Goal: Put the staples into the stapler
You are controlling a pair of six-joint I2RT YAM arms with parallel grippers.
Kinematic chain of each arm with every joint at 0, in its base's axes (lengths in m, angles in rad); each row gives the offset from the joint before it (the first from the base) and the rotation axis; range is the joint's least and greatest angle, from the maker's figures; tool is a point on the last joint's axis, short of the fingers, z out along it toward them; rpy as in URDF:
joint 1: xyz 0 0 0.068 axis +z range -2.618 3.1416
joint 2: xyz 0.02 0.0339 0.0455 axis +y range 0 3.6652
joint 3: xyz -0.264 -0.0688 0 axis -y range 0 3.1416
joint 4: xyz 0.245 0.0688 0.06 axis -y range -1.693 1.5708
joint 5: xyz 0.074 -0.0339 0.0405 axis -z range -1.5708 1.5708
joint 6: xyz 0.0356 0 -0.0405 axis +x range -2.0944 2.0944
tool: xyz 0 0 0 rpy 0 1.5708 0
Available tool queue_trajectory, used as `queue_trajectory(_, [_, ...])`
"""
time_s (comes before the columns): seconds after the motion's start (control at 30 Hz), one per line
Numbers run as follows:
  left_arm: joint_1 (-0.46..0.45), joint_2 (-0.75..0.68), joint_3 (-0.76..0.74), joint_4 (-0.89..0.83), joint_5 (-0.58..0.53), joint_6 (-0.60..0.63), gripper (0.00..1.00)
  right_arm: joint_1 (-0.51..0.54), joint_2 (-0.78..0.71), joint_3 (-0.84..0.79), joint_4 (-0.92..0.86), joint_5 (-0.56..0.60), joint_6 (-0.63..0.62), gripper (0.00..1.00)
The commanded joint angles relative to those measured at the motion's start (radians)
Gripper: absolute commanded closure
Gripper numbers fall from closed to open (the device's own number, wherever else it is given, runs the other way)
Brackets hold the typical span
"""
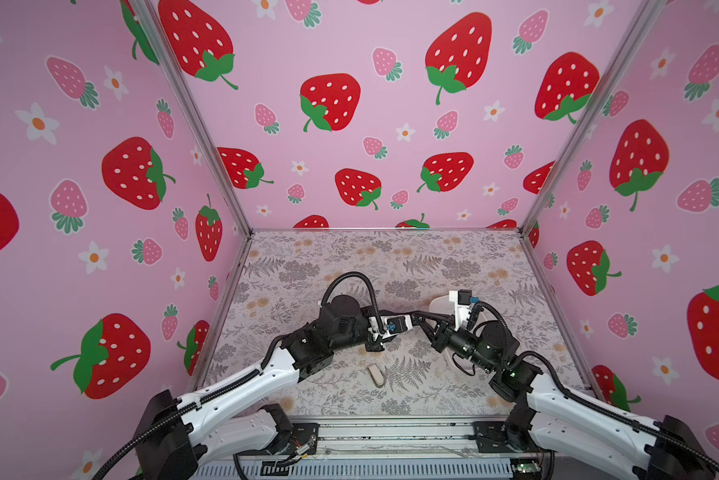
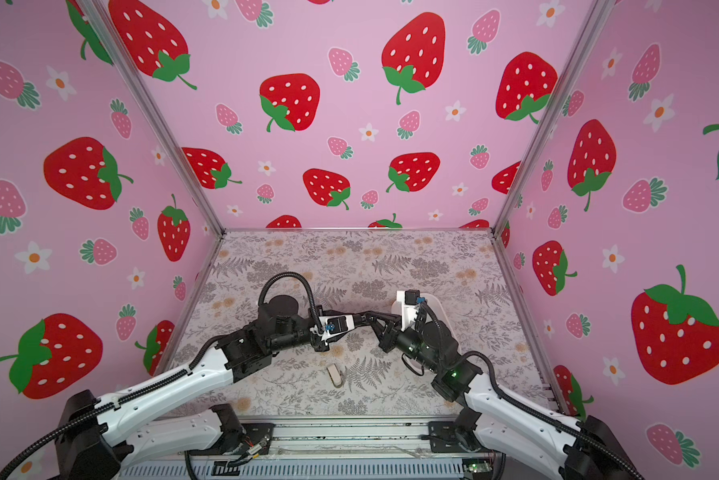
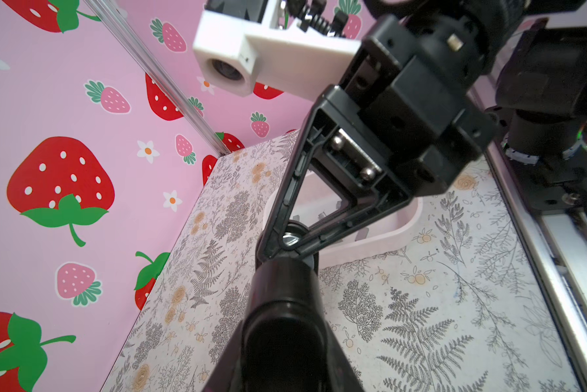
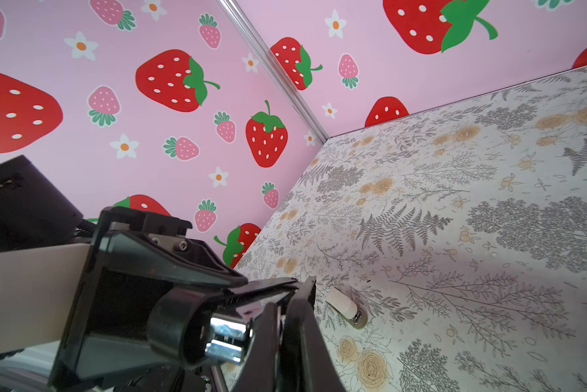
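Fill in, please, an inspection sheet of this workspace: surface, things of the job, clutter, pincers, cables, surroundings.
Surface: table with a grey fern print, flat.
Job's things: beige stapler lies alone near the front; staples lie loose in a white tray on the right; a black stapler, as it seems, is held off the table.
Clutter: nothing seen.
Pincers: left pincer closed on the black stapler; right pincer shut, tips at its shiny metal end; a staple strip between them cannot be told.
Cables: black hose arches over the left arm; thin wire loop hangs under the right wrist.
Surroundings: pink strawberry walls; metal rail in front.
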Motion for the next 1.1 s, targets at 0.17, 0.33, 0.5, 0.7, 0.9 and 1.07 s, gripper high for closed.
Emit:
queue_trajectory(0.17, [0.083, -0.138, 0.014, 0.124, 0.043, -0.017, 1.0, -0.143, 0.002, -0.104, -0.085, 0.138, 0.058, 1.0])
queue_trajectory(0.33, [0.097, -0.14, 0.017, 0.101, 0.079, 0.009, 1.0, -0.156, -0.02, -0.125, -0.052, 0.119, 0.075, 0.96])
queue_trajectory(0.5, [0.098, -0.126, 0.033, 0.067, 0.105, 0.046, 1.0, -0.156, -0.074, -0.123, -0.056, 0.091, 0.068, 0.78])
queue_trajectory(0.7, [0.097, -0.065, 0.121, -0.121, 0.129, 0.148, 1.0, -0.157, -0.152, -0.103, -0.099, 0.064, 0.047, 0.63])
queue_trajectory(0.9, [0.098, -0.033, 0.131, -0.17, 0.146, 0.183, 1.0, -0.156, -0.246, -0.059, -0.198, 0.065, 0.016, 0.53])
queue_trajectory(1.07, [0.099, -0.01, 0.156, -0.246, 0.155, 0.233, 1.0, -0.156, -0.35, -0.009, -0.275, 0.083, -0.1, 0.42])
